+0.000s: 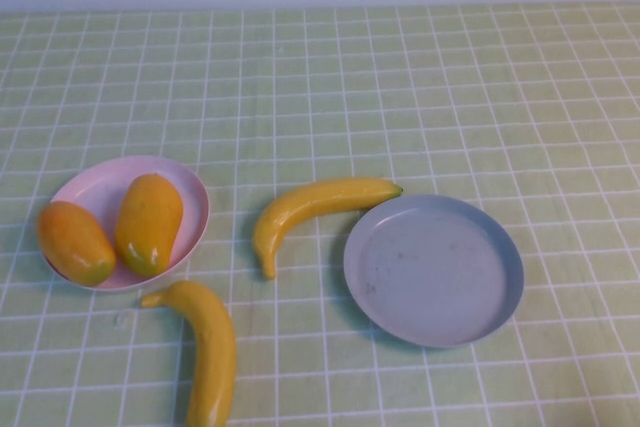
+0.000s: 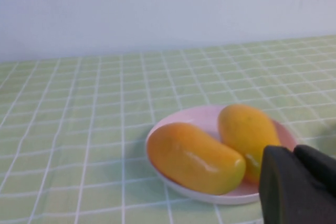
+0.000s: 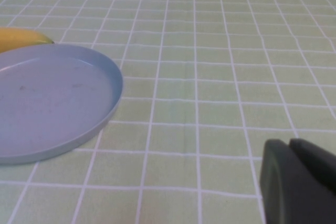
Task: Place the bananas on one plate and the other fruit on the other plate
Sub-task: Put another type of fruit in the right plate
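Bananas, two glossy curved ones (image 1: 318,209) (image 1: 205,347), lie on checked cloth (image 1: 420,87); two plump mangoes (image 1: 148,223) (image 1: 75,243) fill the pink plate (image 1: 190,192) at left; blue plate (image 1: 435,272) bare. Left gripper (image 2: 294,153) and right gripper (image 3: 289,145): fingers together, gripping nothing.

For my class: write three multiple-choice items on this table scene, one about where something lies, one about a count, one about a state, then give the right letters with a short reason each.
1. Where do the two mango-like fruits lie?
A. On the grey-blue plate
B. On the pink plate
C. On the bare cloth

2. How many bananas are on the table?
A. One
B. Two
C. Three

3. What state is the grey-blue plate in?
A. Empty
B. Holding one banana
C. Upside down

Key:
1 B: both fruits rest side by side inside the pink plate.
2 B: one banana lies on the cloth between the plates, the other banana nearer the robot, below the pink plate.
3 A: the grey-blue plate sits upright with nothing in it.

Both arms are held back from the fruit: the left claw shows shut near the pink plate, the right claw shut beside the grey-blue plate.
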`<state>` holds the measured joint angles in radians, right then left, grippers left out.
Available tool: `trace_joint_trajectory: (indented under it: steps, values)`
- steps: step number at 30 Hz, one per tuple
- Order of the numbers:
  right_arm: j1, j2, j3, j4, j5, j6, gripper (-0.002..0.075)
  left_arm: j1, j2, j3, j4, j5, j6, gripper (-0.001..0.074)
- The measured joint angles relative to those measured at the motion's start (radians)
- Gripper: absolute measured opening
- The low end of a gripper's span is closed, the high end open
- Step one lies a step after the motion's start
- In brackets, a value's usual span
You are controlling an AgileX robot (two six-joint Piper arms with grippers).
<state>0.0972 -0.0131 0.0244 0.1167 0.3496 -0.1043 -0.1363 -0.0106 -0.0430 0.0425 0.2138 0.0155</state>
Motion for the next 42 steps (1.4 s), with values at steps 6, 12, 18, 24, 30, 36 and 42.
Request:
trace_joint_trajectory:
  steps: [6, 12, 18, 24, 30, 36, 42]
  values:
    - [0.0, 0.0, 0.0, 0.0, 0.0, 0.0, -0.0017, 0.086, -0.001, 0.066, -0.043, -0.021, 0.003, 0.0004]
    - [0.0, 0.0, 0.001, 0.0, 0.0, 0.0, -0.0017, 0.091, -0.001, 0.068, -0.033, 0.125, 0.003, 0.0004]
    - [0.0, 0.0, 0.001, 0.0, 0.0, 0.0, -0.0017, 0.091, -0.001, 0.068, -0.029, 0.161, 0.003, 0.0004]
    - [0.0, 0.0, 0.001, 0.0, 0.0, 0.0, -0.0017, 0.091, -0.001, 0.068, -0.027, 0.161, 0.003, 0.0004]
    - [0.0, 0.0, 0.001, 0.0, 0.0, 0.0, -0.0017, 0.091, -0.001, 0.068, -0.027, 0.161, 0.003, 0.0004]
    - [0.0, 0.0, 0.001, 0.0, 0.0, 0.0, -0.0017, 0.091, -0.001, 0.068, -0.027, 0.161, 0.003, 0.0004]
    - [0.0, 0.0, 0.001, 0.068, -0.068, 0.0, -0.0017, 0.091, -0.001, 0.068, -0.027, 0.161, 0.003, 0.0004]
